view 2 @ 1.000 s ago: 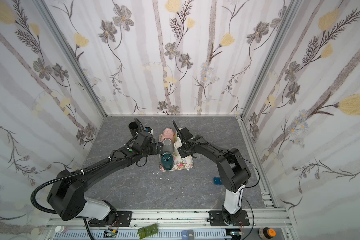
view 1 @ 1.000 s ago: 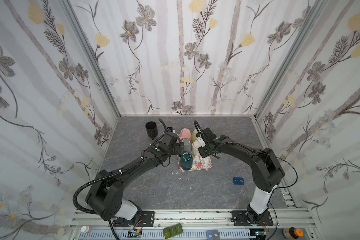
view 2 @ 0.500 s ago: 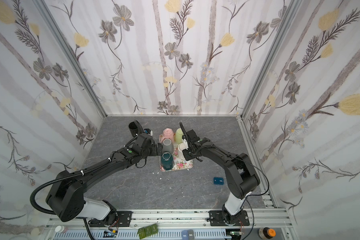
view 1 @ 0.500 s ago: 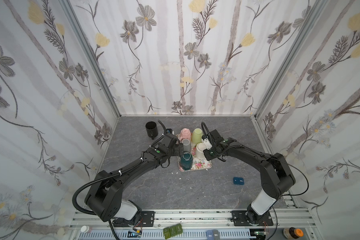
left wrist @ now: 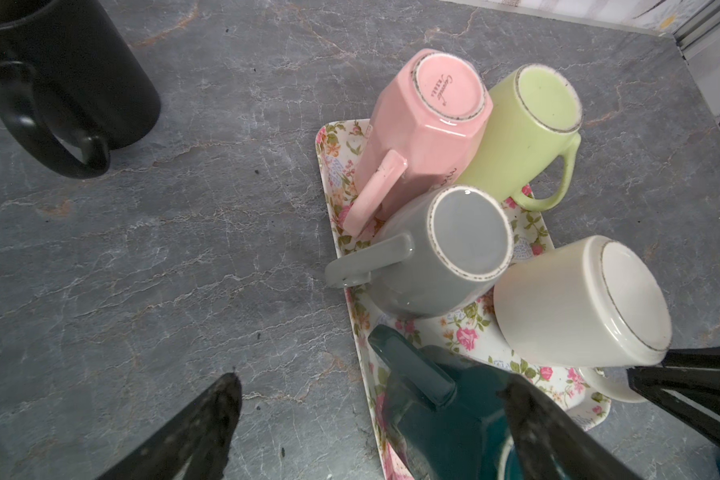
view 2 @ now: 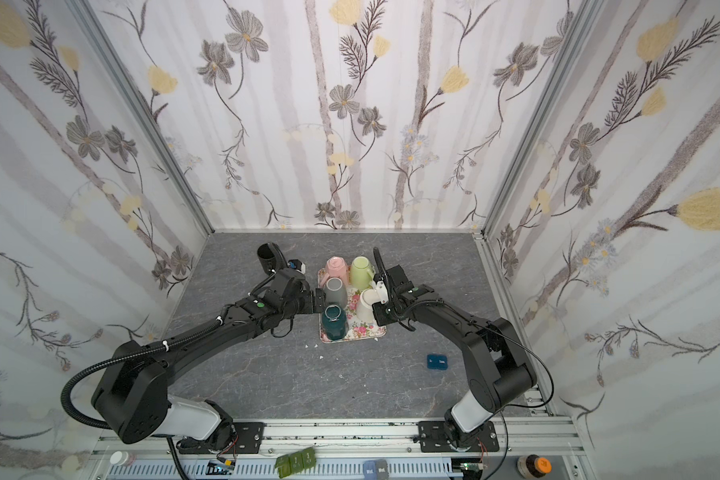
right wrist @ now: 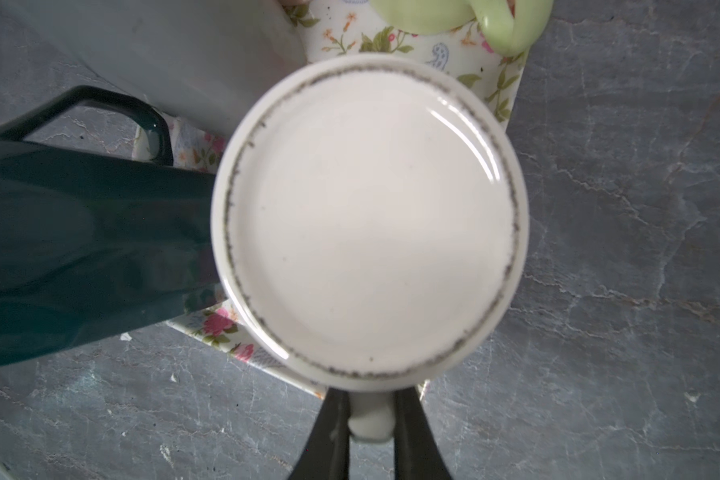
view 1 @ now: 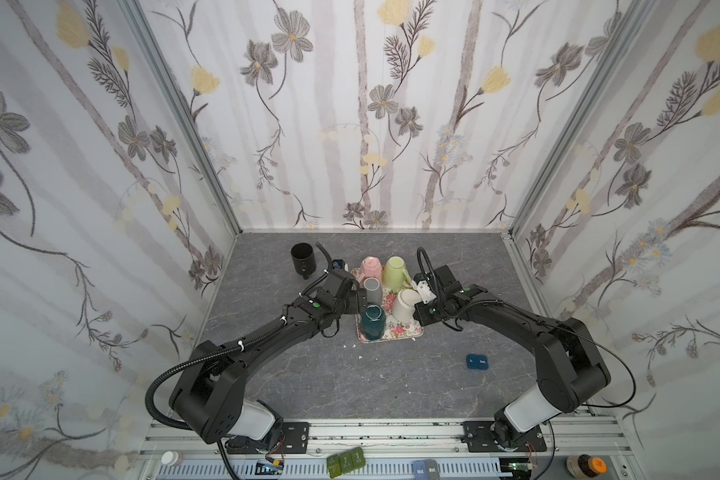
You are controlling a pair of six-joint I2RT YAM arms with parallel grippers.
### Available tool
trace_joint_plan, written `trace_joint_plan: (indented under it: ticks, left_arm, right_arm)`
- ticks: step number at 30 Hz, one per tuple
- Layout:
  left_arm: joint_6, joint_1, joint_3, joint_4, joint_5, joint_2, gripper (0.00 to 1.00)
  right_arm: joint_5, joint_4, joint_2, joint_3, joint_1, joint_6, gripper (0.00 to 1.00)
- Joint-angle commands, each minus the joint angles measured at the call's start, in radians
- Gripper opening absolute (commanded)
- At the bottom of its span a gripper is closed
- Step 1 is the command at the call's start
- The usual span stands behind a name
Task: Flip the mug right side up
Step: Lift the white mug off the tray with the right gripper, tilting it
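At the tray, you are pinching the white mug by its handle with your right gripper, the mug is facing base-up with the flip not yet done, and your left gripper is gaping wide, empty.

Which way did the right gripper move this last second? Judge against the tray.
Yes. In a top view the right gripper moved from the green mug toward the tray's front edge.

Grey tabletop: floral tray, black mug
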Motion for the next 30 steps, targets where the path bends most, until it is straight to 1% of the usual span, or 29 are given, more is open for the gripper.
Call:
trace_joint_plan:
  ticks: [1, 8, 14, 22, 23, 30]
  left_arm:
    - [-0.018, 0.001, -0.006, 0.028, -0.002, -0.009, 1.00]
    - [-0.024, 0.001, -0.016, 0.038, -0.001, -0.028, 1.00]
    - [-0.030, 0.001, -0.027, 0.041, -0.001, -0.040, 1.00]
    - [-0.033, 0.001, -0.034, 0.044, 0.003, -0.060, 1.00]
    - [-0.035, -0.001, -0.038, 0.044, 0.003, -0.060, 1.00]
    - [-0.057, 0.001, -0.056, 0.058, 0.010, -0.087, 1.00]
  right_arm:
    - [-0.031, 0.082, -0.022, -0.023, -0.018, 0.034, 0.00]
    - [-0.135, 0.170, -0.072, -0.089, -0.056, 0.082, 0.00]
    - [-0.191, 0.231, -0.091, -0.123, -0.062, 0.113, 0.00]
    - [-0.214, 0.290, -0.136, -0.160, -0.061, 0.148, 0.00]
    - [-0.217, 0.294, -0.170, -0.164, -0.062, 0.150, 0.00]
    - [-0.232, 0.320, -0.222, -0.188, -0.063, 0.166, 0.00]
